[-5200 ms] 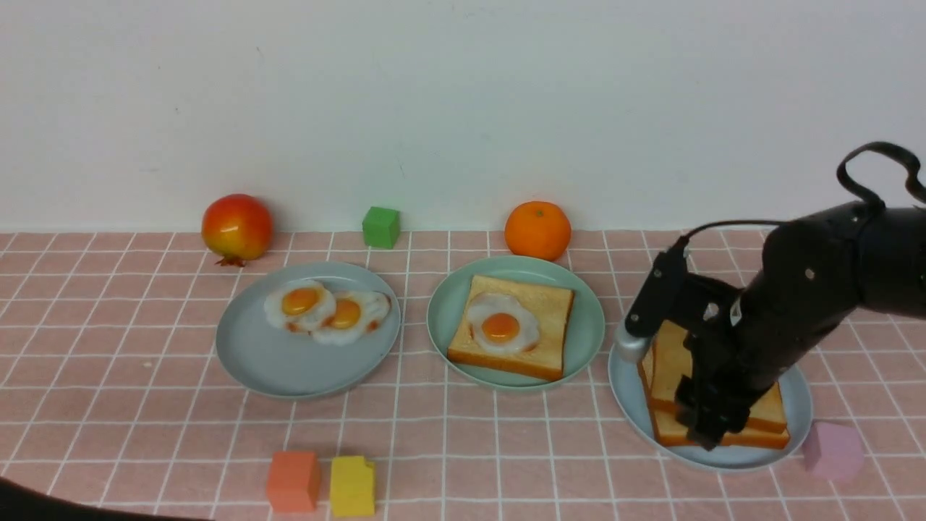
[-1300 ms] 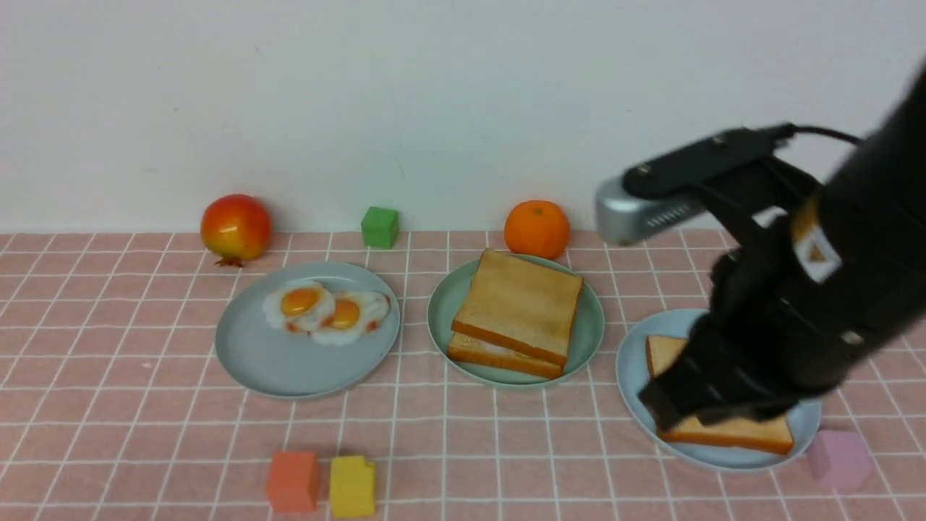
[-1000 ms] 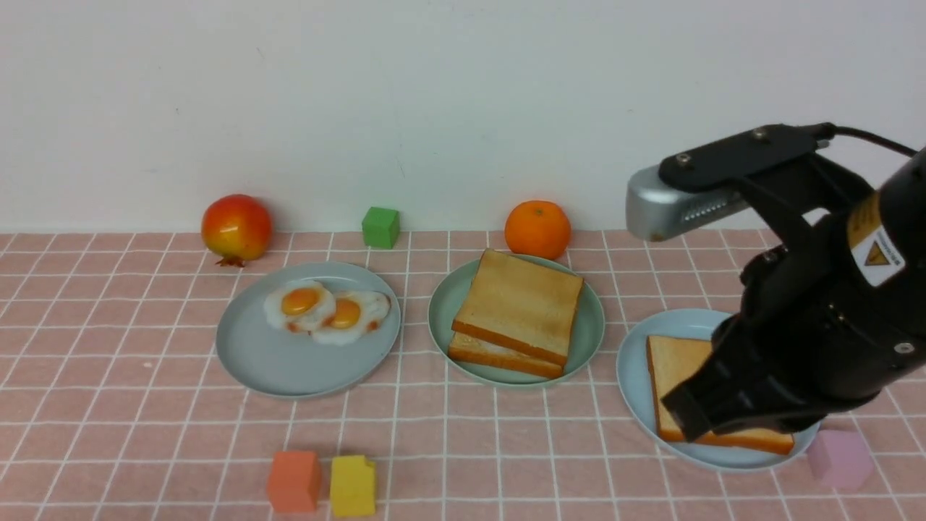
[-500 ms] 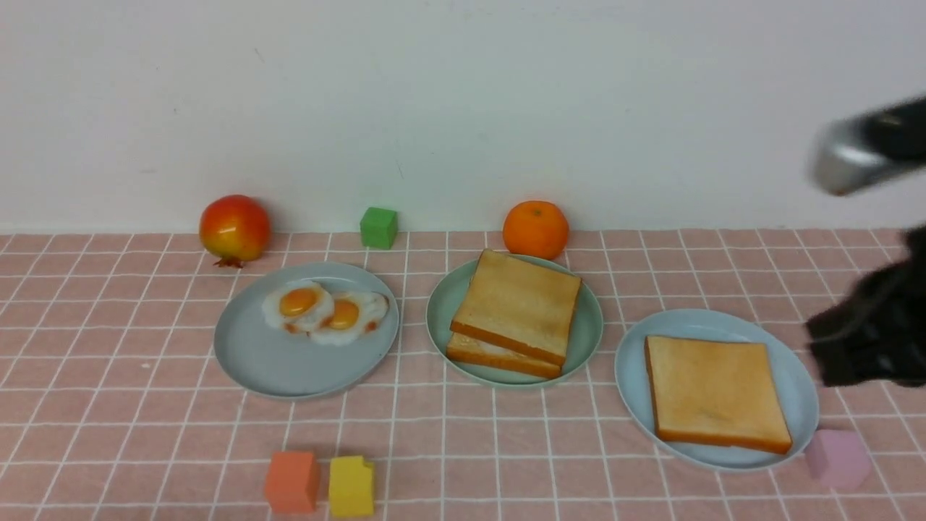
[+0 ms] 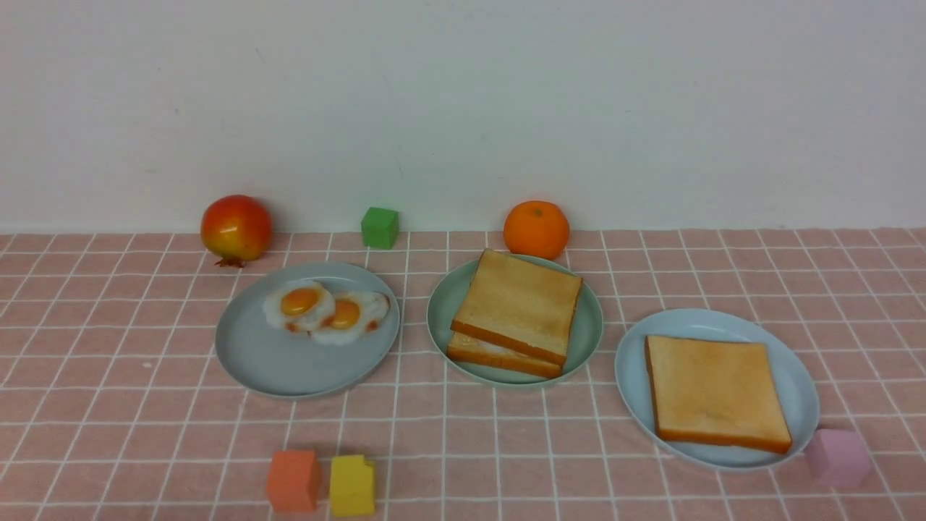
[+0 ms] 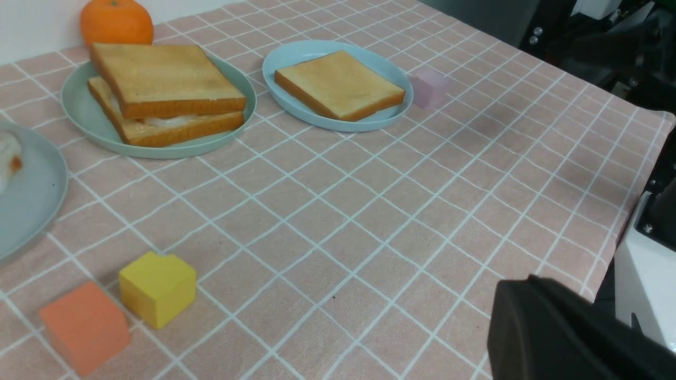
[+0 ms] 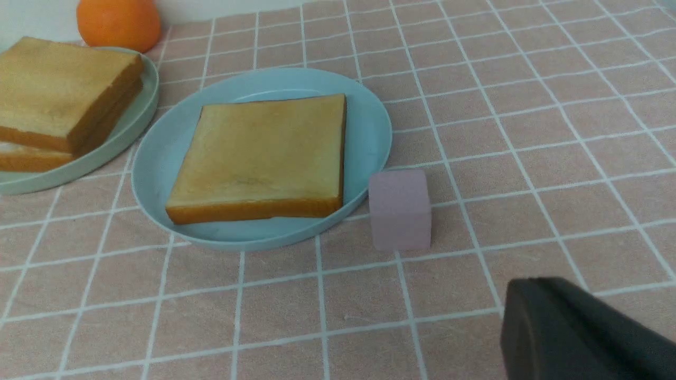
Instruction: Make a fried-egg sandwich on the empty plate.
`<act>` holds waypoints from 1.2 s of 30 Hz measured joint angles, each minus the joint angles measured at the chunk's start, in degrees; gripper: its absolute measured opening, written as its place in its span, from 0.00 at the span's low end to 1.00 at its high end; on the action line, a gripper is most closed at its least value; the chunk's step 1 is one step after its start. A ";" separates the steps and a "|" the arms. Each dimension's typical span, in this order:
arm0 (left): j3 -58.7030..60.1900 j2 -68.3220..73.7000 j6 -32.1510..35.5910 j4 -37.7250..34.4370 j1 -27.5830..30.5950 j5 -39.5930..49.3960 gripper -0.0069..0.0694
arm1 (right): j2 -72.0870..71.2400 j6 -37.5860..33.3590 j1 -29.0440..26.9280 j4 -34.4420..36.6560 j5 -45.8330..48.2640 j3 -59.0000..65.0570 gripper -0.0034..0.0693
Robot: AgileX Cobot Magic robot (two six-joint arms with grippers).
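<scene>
Sandwich (image 5: 515,312) sits stacked on green plate (image 5: 589,329), egg white peeking between slices. Both claws clenched, holding nothing, clear of table. Task looks finished; no next move needed.

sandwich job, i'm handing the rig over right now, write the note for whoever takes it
Left gripper: shut, holds nothing, back at the near table edge.
Right gripper: shut, holds nothing, near the pink cube.
Mint-green plate: two toast slices stacked, egg white showing between them.
Spare toast on the right-hand blue plate; two spare eggs on the left-hand plate.
Done: sandwich looks assembled.
Left: nothing obvious; top slice sits slightly skewed.
</scene>
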 joint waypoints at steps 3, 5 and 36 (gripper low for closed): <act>0.00 0.00 0.00 0.00 0.00 0.00 0.11 | -1.94 0.00 -0.11 0.37 -0.25 1.09 0.05; 0.00 0.00 0.00 0.00 0.00 0.00 0.11 | -2.23 0.00 -0.11 0.31 -0.25 1.14 0.05; 0.00 0.00 0.00 0.00 0.00 0.00 0.11 | -2.32 0.00 -0.11 2.08 0.25 1.14 0.08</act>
